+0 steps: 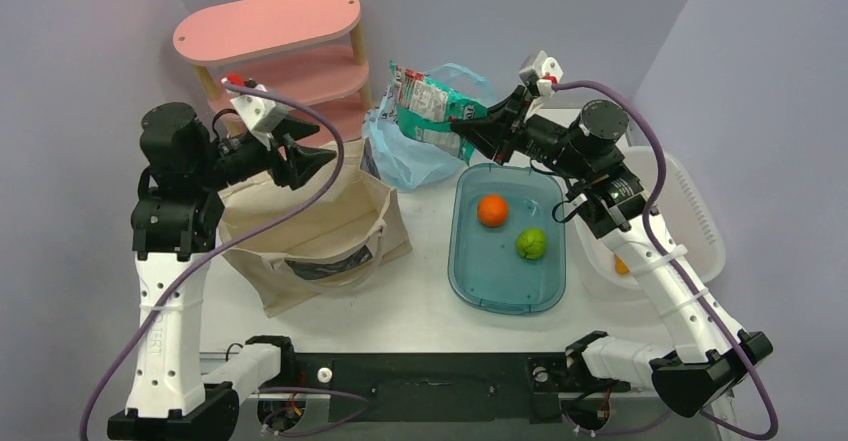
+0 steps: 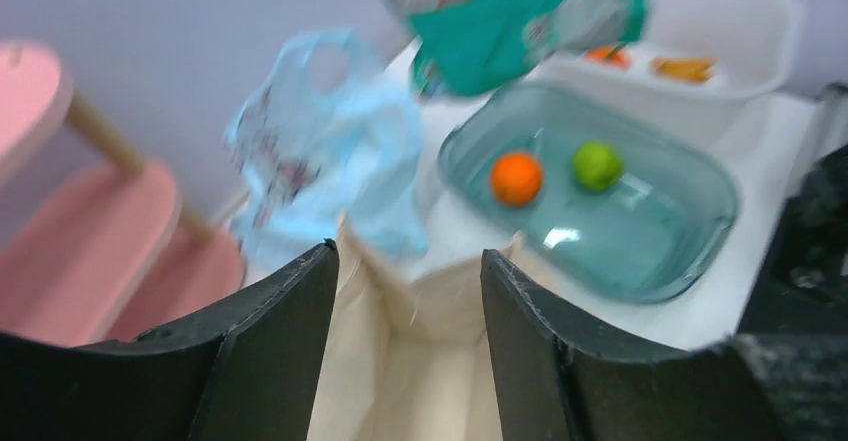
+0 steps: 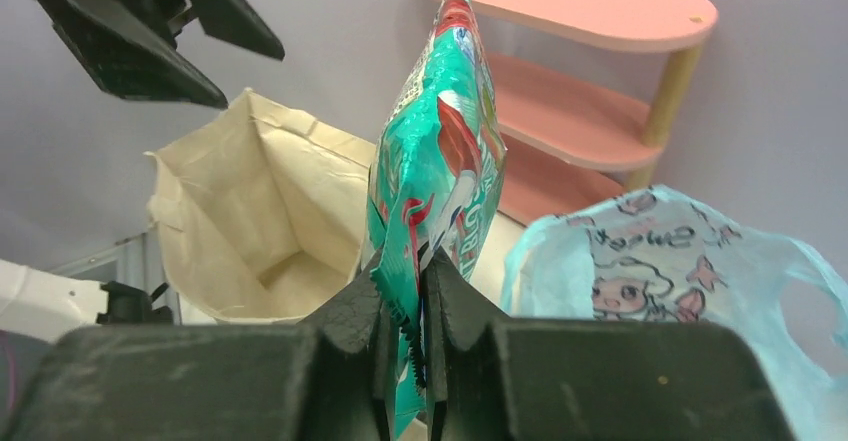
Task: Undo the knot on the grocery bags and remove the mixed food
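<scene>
- Right gripper (image 3: 405, 296) pinched the crimped edge of a flat, glossy green-white-red snack packet (image 1: 428, 109), held above the crinkly translucent light blue plastic bag (image 1: 405, 161).
- Left gripper (image 1: 322, 161) hung empty, jaws apart, over a beige canvas tote (image 1: 320, 231).
- Round orange fruit (image 1: 492, 210) and round green fruit (image 1: 531, 244) lay in a smooth teal tub (image 1: 470, 281).

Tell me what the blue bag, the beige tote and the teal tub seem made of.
Blue bag: thin plastic film, translucent and crinkled. Tote: woven cloth, likely canvas; matte beige with soft folds. Tub: probably hard plastic, see-through teal, glossy with a glint; glass can't be ruled out.
</scene>
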Motion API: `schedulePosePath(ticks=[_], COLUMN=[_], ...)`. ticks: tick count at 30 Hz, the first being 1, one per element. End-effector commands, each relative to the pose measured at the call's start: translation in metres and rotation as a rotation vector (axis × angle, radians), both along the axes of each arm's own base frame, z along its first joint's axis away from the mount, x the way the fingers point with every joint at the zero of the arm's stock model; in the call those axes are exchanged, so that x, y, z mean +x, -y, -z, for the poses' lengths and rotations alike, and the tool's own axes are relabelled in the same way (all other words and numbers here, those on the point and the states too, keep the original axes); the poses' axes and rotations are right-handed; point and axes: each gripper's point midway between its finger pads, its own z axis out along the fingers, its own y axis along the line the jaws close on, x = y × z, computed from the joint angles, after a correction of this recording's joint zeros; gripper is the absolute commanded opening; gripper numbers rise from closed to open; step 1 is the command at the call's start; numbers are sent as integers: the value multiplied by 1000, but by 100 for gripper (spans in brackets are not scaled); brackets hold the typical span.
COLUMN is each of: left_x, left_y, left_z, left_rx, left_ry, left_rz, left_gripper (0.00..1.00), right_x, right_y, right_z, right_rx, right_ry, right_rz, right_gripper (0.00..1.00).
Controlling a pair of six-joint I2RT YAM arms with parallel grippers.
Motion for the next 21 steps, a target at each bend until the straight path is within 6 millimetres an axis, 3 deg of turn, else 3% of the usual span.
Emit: schedulePosePath(ticks=[1,3,6,13,21], left_x=[-47,-54,-51,-64,-57], left_y=[50,57,71,95,84], left_z=[-78,-89,-91,-74,-58], left_rx=[-288,-334,-333,-335,-343], left_ry=[112,135,130,42,29], left_rz=[394,458,472,552,466], left_gripper=[52,52,54,59,59], right_x=[-47,-61,-83,-113,-126], right_y=[-6,-8,-16,-29,-24], right_z=[-65,-69,-69,-62,-76], right_rx=[101,100,83,42,69], right_ry=[225,261,286,329,342], right_rz=[-178,-212,-260,-324,-336], right_gripper=[0,0,0,0,0])
